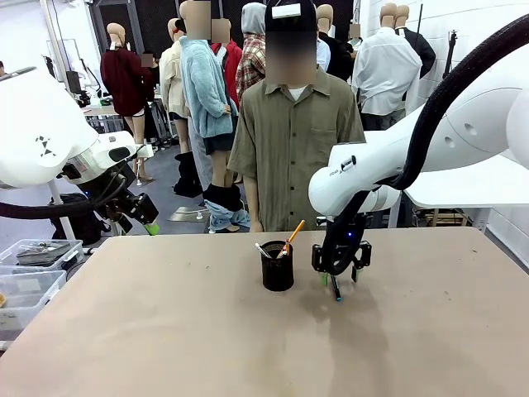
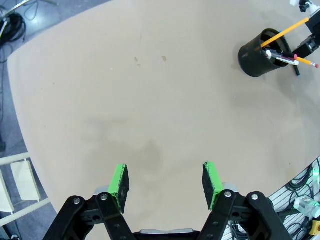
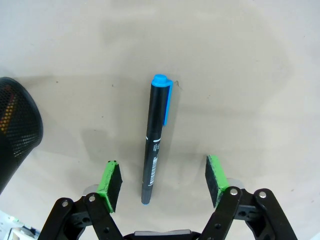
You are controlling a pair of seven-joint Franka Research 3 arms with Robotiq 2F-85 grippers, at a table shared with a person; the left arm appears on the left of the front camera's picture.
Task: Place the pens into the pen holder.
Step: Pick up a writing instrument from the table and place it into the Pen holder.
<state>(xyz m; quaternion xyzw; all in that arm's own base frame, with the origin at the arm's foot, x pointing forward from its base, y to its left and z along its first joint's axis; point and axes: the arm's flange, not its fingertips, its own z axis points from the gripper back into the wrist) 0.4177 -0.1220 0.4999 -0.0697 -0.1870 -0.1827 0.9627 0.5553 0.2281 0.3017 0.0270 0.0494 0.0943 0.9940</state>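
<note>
Pens and pencils in pen holder; dark pen flat beside it.

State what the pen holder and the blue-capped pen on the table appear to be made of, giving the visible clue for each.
Pen holder: probably black metal mesh, matte; fine perforations let light through its wall. Blue-capped pen: likely plastic; a smooth, slightly glossy black barrel with printed text and a moulded blue cap and clip.
</note>
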